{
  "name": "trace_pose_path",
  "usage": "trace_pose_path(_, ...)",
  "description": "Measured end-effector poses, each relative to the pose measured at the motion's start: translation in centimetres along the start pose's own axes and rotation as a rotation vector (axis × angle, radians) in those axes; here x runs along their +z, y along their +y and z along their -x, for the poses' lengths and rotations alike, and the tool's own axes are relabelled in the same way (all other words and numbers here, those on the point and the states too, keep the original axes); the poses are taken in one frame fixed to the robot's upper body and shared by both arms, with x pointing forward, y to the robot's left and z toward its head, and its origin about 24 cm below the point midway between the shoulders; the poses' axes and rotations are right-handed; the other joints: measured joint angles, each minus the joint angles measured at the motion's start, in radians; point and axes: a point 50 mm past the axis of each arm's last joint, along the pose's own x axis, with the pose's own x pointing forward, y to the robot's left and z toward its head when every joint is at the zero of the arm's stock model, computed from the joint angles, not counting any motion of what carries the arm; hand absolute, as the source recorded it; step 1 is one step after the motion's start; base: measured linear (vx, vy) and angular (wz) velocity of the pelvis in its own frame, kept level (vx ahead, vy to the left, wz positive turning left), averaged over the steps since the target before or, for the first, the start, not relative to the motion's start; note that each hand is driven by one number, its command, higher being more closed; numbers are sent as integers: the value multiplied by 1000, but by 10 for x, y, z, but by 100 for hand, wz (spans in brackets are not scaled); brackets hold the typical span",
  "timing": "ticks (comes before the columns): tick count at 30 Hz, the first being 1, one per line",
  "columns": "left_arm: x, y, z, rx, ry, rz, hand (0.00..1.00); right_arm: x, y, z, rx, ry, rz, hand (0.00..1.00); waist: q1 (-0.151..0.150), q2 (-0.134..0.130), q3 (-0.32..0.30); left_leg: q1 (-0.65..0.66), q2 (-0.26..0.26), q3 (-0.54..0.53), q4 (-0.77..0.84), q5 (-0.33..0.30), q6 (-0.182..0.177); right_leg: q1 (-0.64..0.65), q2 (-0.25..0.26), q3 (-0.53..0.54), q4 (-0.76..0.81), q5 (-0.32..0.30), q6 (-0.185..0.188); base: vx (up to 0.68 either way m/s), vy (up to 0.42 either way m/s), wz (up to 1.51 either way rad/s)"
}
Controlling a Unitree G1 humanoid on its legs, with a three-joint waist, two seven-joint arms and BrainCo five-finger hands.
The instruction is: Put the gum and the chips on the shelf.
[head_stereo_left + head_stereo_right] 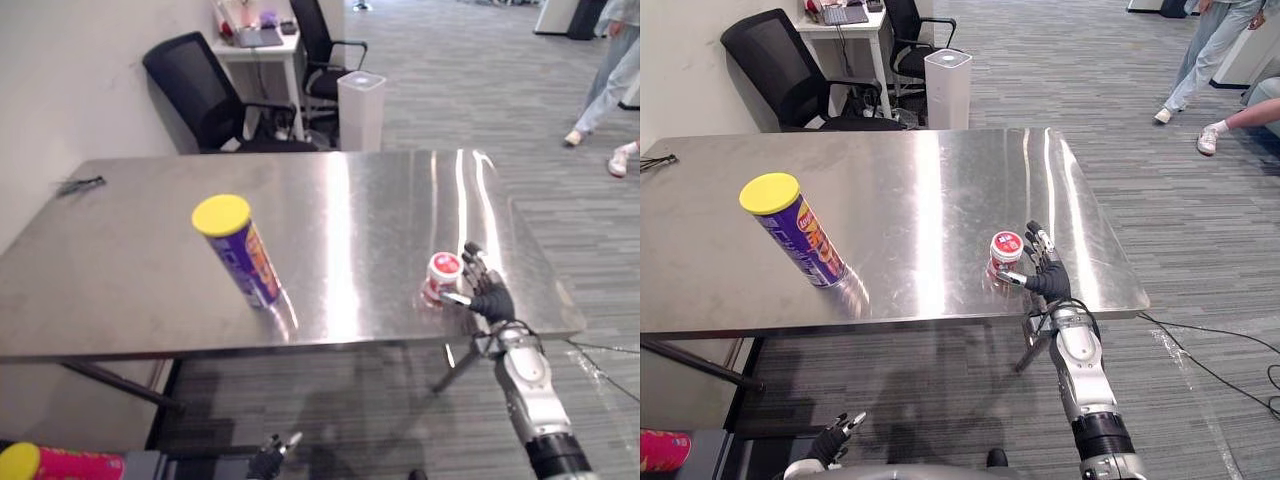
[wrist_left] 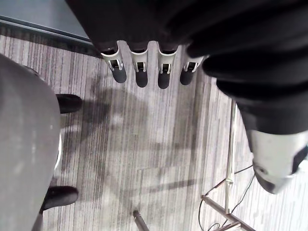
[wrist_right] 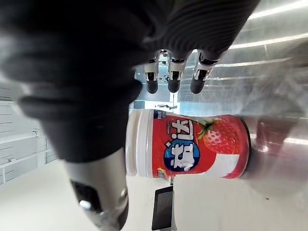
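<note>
Floor [image 1: 450, 80]: grey carpet with a fine striped weave. Two people's legs [image 1: 600, 90] at the far right.

Tabletop [image 1: 350, 220]: one, rectangular, brushed steel. It is smooth and shiny, with bright streaks of glare running front to back.

Office chairs: two, black. One has a broad curved back [image 1: 200, 90] and stands just behind the tabletop's far edge. The second [image 1: 315, 50] stands further off, by a white desk [image 1: 260, 45].

White column [image 1: 360, 108]: one, a tall box with rounded corners, on the floor beyond the tabletop.

Chips tube [image 1: 238, 250]: one, a long cylinder with a glossy purple-blue wrap and a flat yellow lid. It stands on its base left of centre on the tabletop, well apart from the gum.

Pink tube [image 1: 50, 463]: one, yellow-capped, lying low at the near left, below tabletop level.

Gum jar [image 1: 443, 277]: one, squat and round, of smooth plastic, with a white lid and a red strawberry label. It stands upright near the tabletop's near right corner.

Right hand [image 1: 485, 290]: at that corner, just beside the jar. The fingers are straight and spread, and the jar sits between them and the thumb. The fingers are not closed on it; whether they touch it cannot be told.

Left hand [image 1: 835, 435]: low, below the tabletop's near edge. The fingers are straight, pointing at the floor, holding nothing.

Dark object [image 1: 80, 185]: one, small and thin, at the far left edge of the tabletop; too small to identify.
</note>
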Motion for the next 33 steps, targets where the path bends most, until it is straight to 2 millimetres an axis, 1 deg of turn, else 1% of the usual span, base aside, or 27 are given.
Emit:
trace_pose_path(11,4,-1,-2,-3,-2,-5,0,-3,9,-14,29,27,3,0,4,0,15,1,-1,-1,0,0,0,2,0,-2,0,0,0,0,0,0)
trace_pose_path(12,4,-1,-2,-4,-3,-6,0,-3,9,-15,31,27,15,100,7,1,16,0,-1,-1,0,0,0,2,0,-3,-1,0,0,0,0,0)
trace_pose_path(16,7,-2,-3,-8,-5,-8,0,-4,14,-15,47,30,18,100,21,2,21,0,-1,-2,0,0,0,3,0,-3,-1,0,0,0,0,0)
trace_pose_path(23,9,-2,-3,-8,-14,-8,0,-7,29,-15,92,37,-3,100,23,-1,32,10,-1,-8,-1,0,0,17,-1,-9,-2,0,0,0,0,0)
trace_pose_path(31,9,-2,-3,-7,-15,-10,0,-7,35,-15,112,38,-4,100,23,-1,33,10,-2,-10,-1,0,0,17,-1,-10,-2,0,0,0,0,0)
trace_pose_path(33,10,-3,-4,-12,-18,-35,0,-7,36,-15,111,37,-10,100,23,-1,33,10,-2,-11,-1,0,0,18,-1,-10,-3,0,0,0,0,0)
